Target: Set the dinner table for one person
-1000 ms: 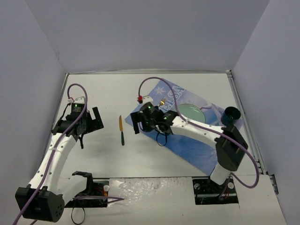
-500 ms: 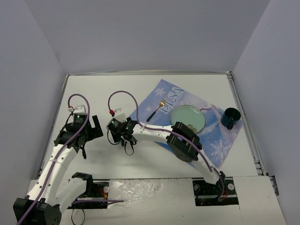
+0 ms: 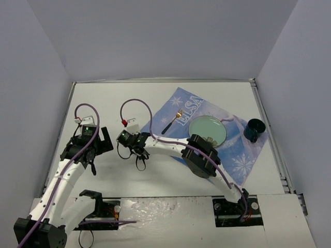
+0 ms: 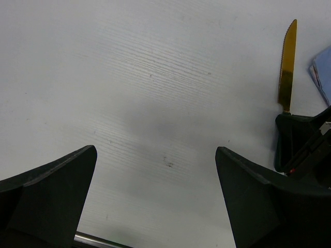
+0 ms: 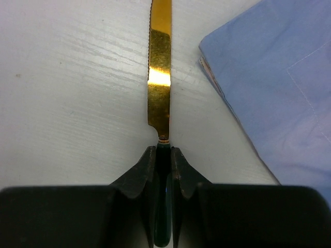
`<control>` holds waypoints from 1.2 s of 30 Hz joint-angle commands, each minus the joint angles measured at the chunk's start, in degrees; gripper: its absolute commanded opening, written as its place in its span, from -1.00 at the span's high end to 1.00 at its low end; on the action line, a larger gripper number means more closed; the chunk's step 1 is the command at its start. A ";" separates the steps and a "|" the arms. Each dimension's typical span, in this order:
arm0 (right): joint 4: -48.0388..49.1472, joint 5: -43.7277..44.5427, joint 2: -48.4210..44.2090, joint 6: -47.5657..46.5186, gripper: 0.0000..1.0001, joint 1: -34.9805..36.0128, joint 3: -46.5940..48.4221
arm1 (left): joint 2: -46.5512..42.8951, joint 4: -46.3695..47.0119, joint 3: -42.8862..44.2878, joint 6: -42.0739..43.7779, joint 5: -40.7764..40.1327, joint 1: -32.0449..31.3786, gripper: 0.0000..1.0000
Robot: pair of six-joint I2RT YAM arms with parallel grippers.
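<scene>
From the top camera, I see the right gripper (image 3: 137,154) stretched far over to the left side of the dinner table (image 3: 129,103). It is just past the near corner of the blue Elsa placemat (image 3: 232,155). The left gripper (image 3: 91,164) hangs near it, further to the left. A pale green plate (image 3: 207,129) and a small gold-tipped fork or spoon (image 3: 170,124) lie on the placemat. A dark cup (image 3: 254,129) stands by its right edge. I cannot make out the knife from up here.

The left wrist camera shows the left gripper (image 4: 155,155) spread wide, with only bare white table between its fingers. At the top right is the knife (image 4: 286,67), gold with little saw teeth. Its handle goes into the right gripper (image 4: 297,142).

The right wrist camera shows it best. The right gripper (image 5: 163,152) is pressed tight on the dark green handle of the knife (image 5: 159,67). The blade points straight out, away from the fingers. The placemat (image 5: 269,77) corner lies just to the right of the blade, not touching it. I cannot tell if the knife rests on the table or is lifted a bit.

The right arm has the knife, so I think the job is its to do. The knife should go to the right, onto the placemat, with its long side next to the plate.
</scene>
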 commanded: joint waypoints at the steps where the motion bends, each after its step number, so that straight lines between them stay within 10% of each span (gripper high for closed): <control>1: -1.46 1.74 -4.15 2.34 1.00 0.58 -3.46 | -0.71 2.37 1.52 -0.56 -1.07 -0.56 -0.94; 16: -2.59 13.86 -41.02 14.00 1.00 -0.61 -32.85 | -0.92 3.13 1.43 0.31 0.30 -1.86 -0.94; 36: -8.65 8.29 -65.26 22.41 1.00 -31.68 -58.04 | -0.47 4.13 1.26 1.08 2.18 -3.20 -0.94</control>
